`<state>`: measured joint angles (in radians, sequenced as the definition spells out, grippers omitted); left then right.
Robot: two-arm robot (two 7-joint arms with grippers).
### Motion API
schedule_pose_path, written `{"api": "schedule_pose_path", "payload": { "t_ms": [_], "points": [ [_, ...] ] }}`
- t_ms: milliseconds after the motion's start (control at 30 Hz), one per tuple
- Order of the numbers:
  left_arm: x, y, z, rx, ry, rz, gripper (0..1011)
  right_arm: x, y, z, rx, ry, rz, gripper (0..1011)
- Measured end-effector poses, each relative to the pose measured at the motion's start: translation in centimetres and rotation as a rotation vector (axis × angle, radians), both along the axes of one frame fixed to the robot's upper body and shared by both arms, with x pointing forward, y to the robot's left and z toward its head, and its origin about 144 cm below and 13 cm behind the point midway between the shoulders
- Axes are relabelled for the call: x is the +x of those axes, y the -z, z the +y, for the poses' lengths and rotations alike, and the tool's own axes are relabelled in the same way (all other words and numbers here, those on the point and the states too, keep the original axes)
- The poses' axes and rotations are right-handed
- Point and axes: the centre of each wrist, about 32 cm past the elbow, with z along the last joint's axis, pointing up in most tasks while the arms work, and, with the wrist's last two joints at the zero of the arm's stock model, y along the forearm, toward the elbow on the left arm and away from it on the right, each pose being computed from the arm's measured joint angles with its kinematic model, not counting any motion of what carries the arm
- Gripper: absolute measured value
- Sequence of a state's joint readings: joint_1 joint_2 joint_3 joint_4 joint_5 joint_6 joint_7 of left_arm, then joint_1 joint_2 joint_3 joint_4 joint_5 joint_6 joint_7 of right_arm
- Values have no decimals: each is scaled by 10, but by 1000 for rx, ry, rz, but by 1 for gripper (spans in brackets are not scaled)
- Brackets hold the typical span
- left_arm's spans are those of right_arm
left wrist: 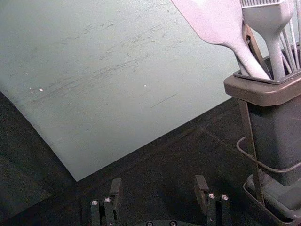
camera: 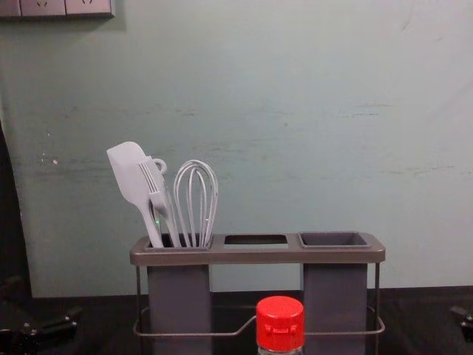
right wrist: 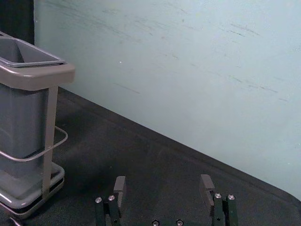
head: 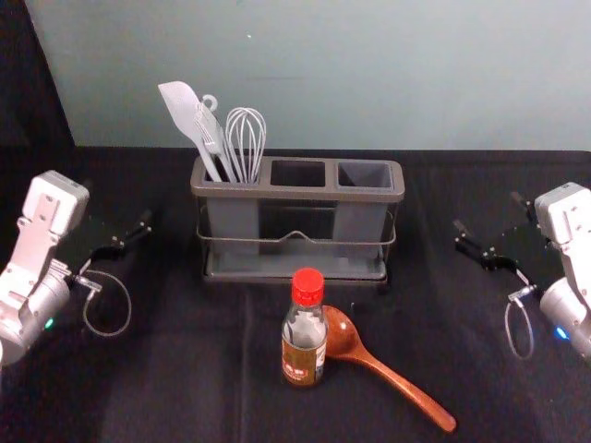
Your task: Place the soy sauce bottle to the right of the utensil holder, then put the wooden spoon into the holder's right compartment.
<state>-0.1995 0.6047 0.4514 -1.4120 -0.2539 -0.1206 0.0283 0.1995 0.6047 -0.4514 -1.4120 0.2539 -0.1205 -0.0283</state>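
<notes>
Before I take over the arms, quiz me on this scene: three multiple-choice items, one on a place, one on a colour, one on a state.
1. Where does the soy sauce bottle stand?
A) Behind the utensil holder
B) Left of the holder
C) In front of the holder

2. What colour is the bottle's cap?
A) Red
B) Green
C) White

3. What is the state of the right gripper?
A) Closed on the wooden spoon
B) Open, holding nothing
C) Closed on the bottle

1: C, the head view shows the bottle nearer the camera than the holder.
2: A, the head and chest views both show a red cap.
3: B, the right wrist view shows its fingers apart with nothing between them.
</notes>
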Motion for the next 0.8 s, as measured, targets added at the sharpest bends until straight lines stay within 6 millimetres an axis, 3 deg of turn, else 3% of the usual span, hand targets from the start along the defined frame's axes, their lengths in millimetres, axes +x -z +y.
{"api": "schedule_pose_path", "payload": {
  "t_ms": [800],
  "points": [
    [0,0,0,0,0,0,1000,0,0,0,0,0,0,1002]
  ]
}}
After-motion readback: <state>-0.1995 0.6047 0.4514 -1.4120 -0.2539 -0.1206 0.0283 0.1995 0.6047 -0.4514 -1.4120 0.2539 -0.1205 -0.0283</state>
